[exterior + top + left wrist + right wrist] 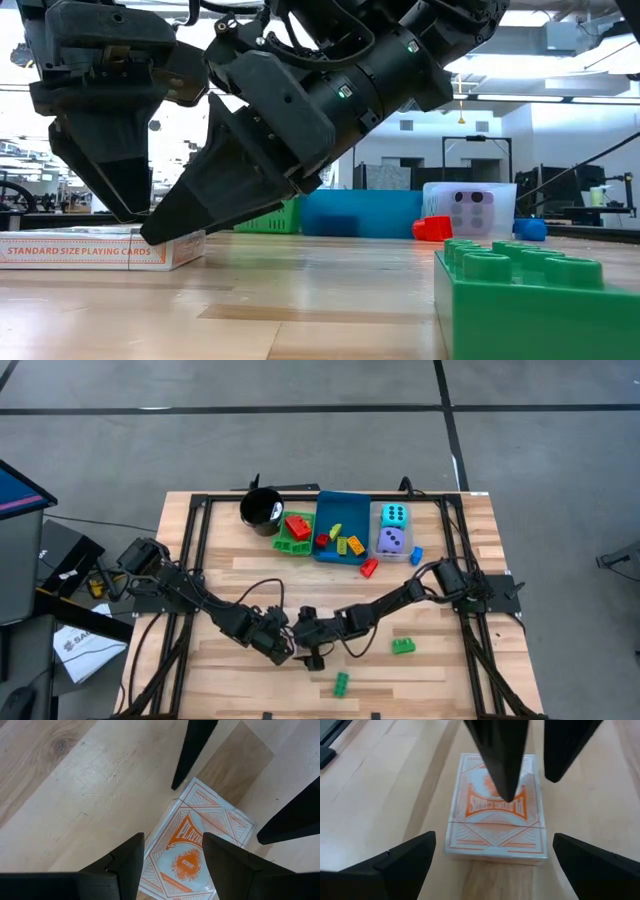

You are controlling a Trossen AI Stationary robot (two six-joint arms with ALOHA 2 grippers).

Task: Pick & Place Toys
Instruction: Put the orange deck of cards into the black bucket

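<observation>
**Both grippers over one card pack**

Where the two arms meet near the table's front middle, a white-and-orange pack of playing cards [495,805] lies flat on the wood. Left gripper [172,852] hangs over it, fingers apart on either side, gripping nothing. Right gripper [490,852] faces it from the opposite end, spread wide. Green bricks [403,646] lie nearby; dice [393,515] sit in a far clear tray [376,528].

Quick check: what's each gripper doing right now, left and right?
Left gripper: open, fingers down over the card pack, not clamped on it.
Right gripper: wide open, facing the same card pack, holding nothing.
</observation>
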